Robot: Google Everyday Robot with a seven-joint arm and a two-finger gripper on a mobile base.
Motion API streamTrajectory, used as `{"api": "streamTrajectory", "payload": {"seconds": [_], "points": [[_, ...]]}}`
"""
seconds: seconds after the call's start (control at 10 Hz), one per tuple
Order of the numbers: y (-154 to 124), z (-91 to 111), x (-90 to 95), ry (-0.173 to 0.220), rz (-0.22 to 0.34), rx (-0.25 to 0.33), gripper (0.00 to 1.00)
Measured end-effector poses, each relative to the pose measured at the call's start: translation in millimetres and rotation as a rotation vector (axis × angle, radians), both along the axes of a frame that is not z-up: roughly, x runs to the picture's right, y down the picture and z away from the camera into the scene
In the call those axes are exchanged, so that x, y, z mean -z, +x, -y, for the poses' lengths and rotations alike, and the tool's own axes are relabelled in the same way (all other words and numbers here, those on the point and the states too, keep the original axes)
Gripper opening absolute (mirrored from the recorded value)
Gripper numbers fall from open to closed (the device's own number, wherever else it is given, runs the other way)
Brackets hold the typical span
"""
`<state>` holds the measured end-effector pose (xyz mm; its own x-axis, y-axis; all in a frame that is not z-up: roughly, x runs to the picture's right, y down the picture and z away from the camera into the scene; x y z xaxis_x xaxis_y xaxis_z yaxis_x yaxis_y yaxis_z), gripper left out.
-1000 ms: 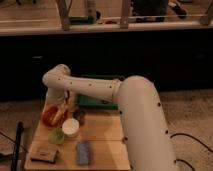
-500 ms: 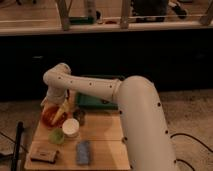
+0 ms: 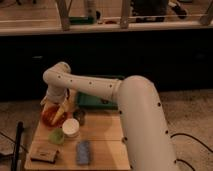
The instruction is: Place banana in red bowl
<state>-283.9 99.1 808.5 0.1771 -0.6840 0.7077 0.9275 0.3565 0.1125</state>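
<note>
At far left of the wooden table (image 3: 107,134), front corner: brown flat block (image 3: 44,155), lying flat. Behind it, at the back-left corner: red bowl (image 3: 46,119), shallow, upright, on the table top.

Directly above the bowl: gripper (image 3: 54,106), pointing down, low over the rim. Wide or narrow: wide.

At the bowl's right side, just under the gripper tip: banana (image 3: 60,114), pale yellow, tilted, inside the bowl's outline. Held or resting in the bowl: resting. No visible gap between banana and gripper.

Just in front of the bowl: light-green cup (image 3: 56,135), upright. Touching or nearly touching on its right: white cup (image 3: 70,127), upright, a bit taller. Behind the white cup, just beside the bowl's right edge: dark cup (image 3: 79,116), small.

Front centre of the table: blue object (image 3: 83,151), oblong, lying flat, apart from the cups.

At the back of the table, centre: green tray (image 3: 94,101), partly hidden by the arm (image 3: 142,125). White, thick, entering from lower right, bending left across the tray and down to the bowl.
</note>
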Motion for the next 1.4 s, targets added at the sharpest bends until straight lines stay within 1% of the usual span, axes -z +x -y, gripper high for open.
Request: {"api": "streamTrajectory", "payload": {"seconds": [0.5,1.4], "points": [[1.7,5.8,3.2,0.024,0.012,-0.012,0.8],[2.5,5.7,3.0,0.023,0.011,-0.012,0.8]]}}
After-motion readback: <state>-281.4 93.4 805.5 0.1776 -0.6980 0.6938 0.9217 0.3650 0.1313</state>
